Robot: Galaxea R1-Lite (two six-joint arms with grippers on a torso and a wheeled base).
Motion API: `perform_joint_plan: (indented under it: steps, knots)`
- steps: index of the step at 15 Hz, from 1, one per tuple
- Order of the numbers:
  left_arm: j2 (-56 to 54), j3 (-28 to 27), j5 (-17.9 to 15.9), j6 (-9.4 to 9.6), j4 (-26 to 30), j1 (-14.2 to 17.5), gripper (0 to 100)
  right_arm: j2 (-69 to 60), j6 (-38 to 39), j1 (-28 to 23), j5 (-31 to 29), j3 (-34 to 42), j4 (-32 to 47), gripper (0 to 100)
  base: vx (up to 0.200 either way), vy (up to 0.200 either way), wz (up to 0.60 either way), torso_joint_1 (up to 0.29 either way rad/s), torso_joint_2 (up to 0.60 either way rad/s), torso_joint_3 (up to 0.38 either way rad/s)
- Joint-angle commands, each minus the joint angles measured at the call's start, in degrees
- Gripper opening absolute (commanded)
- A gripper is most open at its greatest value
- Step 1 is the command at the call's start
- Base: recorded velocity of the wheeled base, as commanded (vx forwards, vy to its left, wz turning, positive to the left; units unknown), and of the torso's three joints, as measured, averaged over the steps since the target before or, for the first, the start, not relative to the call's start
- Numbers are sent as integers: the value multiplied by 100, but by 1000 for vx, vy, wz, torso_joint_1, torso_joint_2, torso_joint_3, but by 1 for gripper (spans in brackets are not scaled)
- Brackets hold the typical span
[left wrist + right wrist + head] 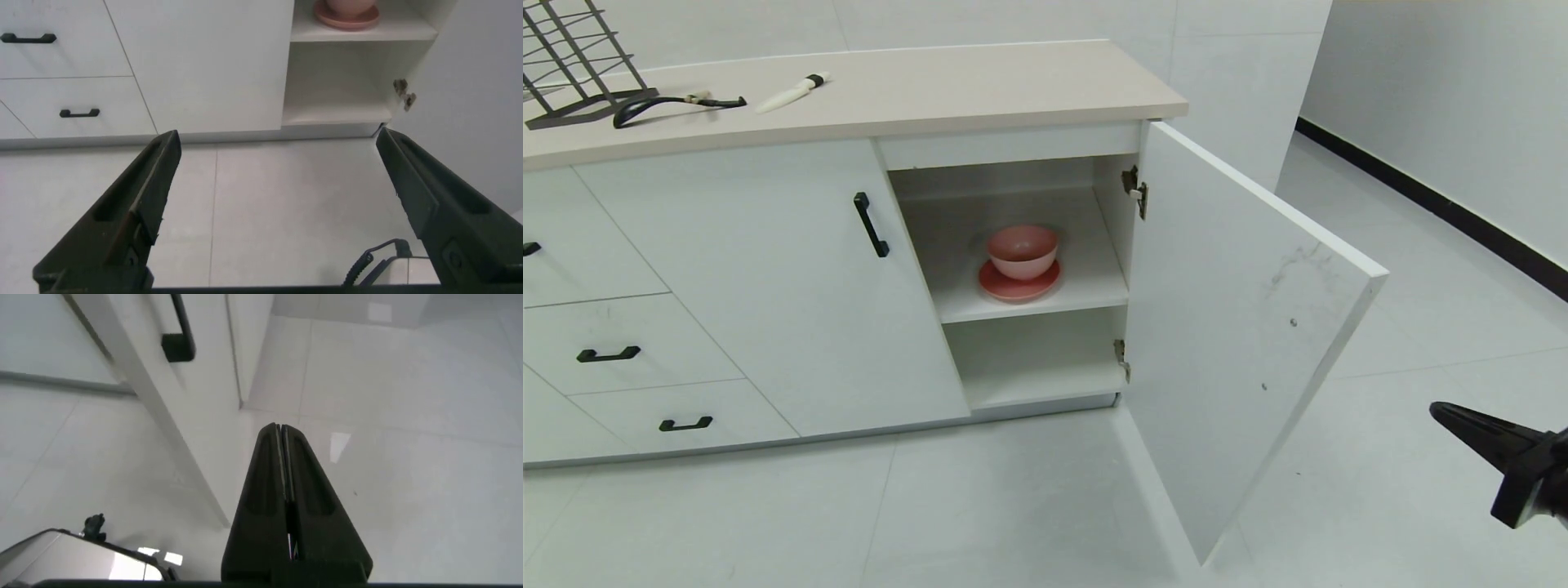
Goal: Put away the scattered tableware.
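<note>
Tableware: a pink bowl [1023,249] sits on a pink plate [1018,284] on the open cabinet's upper shelf [1086,298]; a pale knife [792,92] lies on the countertop [980,82].
Left gripper [277,135]: spread wide, empty, low over the floor.
Right gripper [1436,407]: clenched on nothing, outside the open door [1233,327].
Likely step: shutting the door; best pushed near its free edge, steadily, to avoid rebound.
Unclear: the black curved item [674,104] by the rack [572,57] cannot be identified.

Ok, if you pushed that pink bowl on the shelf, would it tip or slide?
Probably slide, not tip: the bowl looks wide and low. It sits on a plate, so a push may shift both. It looks like light plastic.
</note>
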Motion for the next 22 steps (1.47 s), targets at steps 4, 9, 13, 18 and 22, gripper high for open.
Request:
perform_joint_plan:
  steps: [4, 9, 13, 18, 22]
  knots:
    - [7, 2, 3, -3, -2, 2, 100, 1167, -487, 81, 993, -706, -608, 0, 0, 0, 0, 0, 0, 0]
    - [7, 2, 3, -3, -2, 2, 100, 1975, -566, 152, 1476, -987, -1382, 0, 0, 0, 0, 0, 0, 0]
    - [7, 2, 3, -3, -2, 2, 100, 2212, -575, 688, 1502, -1549, -1408, 0, 0, 0, 0, 0, 0, 0]
    - [7, 2, 3, -3, -2, 2, 100, 2230, -636, 1004, 1502, -1593, -1408, 0, 0, 0, 0, 0, 0, 0]
    - [7, 2, 3, -3, -2, 2, 100, 2283, -636, 1461, 1494, -1664, -1408, 0, 0, 0, 0, 0, 0, 0]
